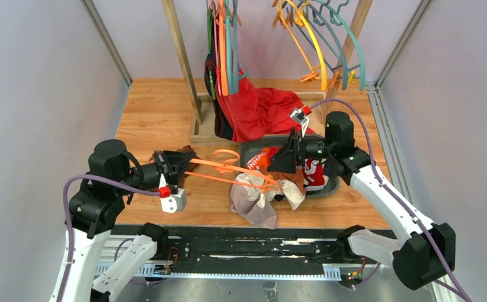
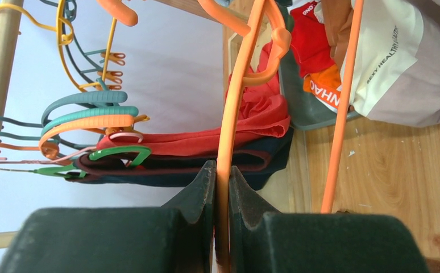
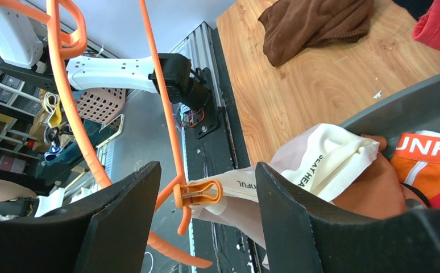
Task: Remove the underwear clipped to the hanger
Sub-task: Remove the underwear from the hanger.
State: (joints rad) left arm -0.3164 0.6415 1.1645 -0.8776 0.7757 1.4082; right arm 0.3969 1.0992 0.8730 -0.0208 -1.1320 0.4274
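Top external view: the left claw (image 1: 179,167) holds one end of the orange hanger (image 1: 228,168) out level above the table (image 1: 153,113). The pale briefs (image 1: 257,204) hang from the hanger's far end and slump onto the wood just in front of the grey tray (image 1: 330,187). The right claw (image 1: 277,165) sits at that same end, over the tray's near corner. The step in hand looks to be freeing this one pair, with other red and orange underwear (image 1: 313,175) already lying in the tray. Left wrist view: the jaws are pinched tight on the hanger's orange bar with no gap, so this arm serves as the steady hand. Right wrist view: the jaws stand wide apart and grip nothing. The orange clip (image 3: 198,193) sits right between them, biting the white waistband of the pale briefs. The next move probably calls for squeezing the clip's wings squarely, or taking the cloth just beside it and drawing it clear. Either way the left arm must keep the hanger from swinging, since the clip is small and could twist out from between the jaws. In the same view the table is light wood planking with a few pale specks. A brown cloth (image 3: 314,23) is crumpled on it well apart from the tray. Past the table's edge the room shows cluttered shelving and a perforated basket (image 3: 101,105).
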